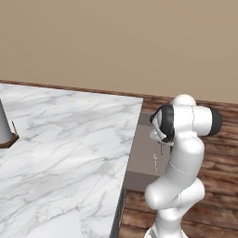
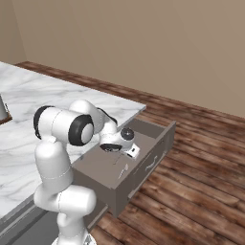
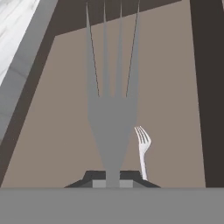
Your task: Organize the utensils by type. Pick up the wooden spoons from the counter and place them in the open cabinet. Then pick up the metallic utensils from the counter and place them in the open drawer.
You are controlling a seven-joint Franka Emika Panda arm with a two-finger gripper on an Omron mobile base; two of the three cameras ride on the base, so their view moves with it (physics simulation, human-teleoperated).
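text: none legible | labels: none | brands: none | numbers: none | signs: none

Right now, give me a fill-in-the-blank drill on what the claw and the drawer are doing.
1. The claw is shut on a grey ____ with four tines.
2. It hangs over the open ____, not the counter.
3. On the drawer floor lies a second, small silvery ____.
4. The drawer stands pulled ____ from the counter front.

Missing words: fork; drawer; fork; out
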